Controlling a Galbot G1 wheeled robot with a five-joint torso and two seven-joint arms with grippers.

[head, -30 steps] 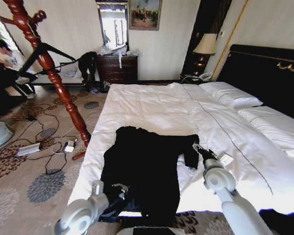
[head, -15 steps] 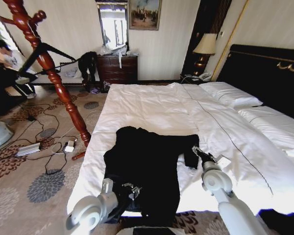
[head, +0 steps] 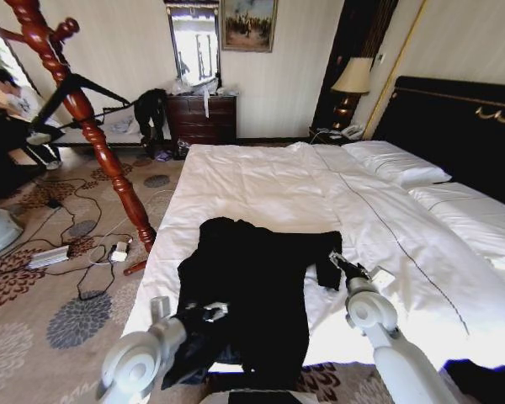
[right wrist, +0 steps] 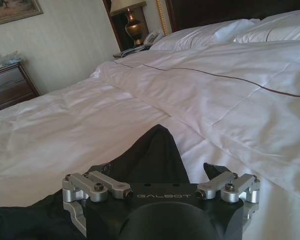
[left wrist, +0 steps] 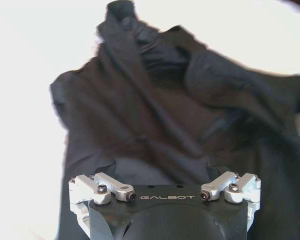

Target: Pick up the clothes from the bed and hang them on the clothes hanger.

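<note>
The black coat (head: 257,290) lies spread flat on the near part of the bed (head: 261,181), collar toward the far side, hem at the near edge. The left gripper (head: 204,314) sits on the coat's lower left side and the right gripper (head: 338,263) at the sleeve end on its right; neither is clamped on cloth, since both are open. A sound lift probably needs both holds pinching several layers near the shoulders, so the slippery lining does not slide. The clothes hanger (head: 84,91) hangs on the red wooden coat stand (head: 93,126), well apart; no containers figure here.
</note>
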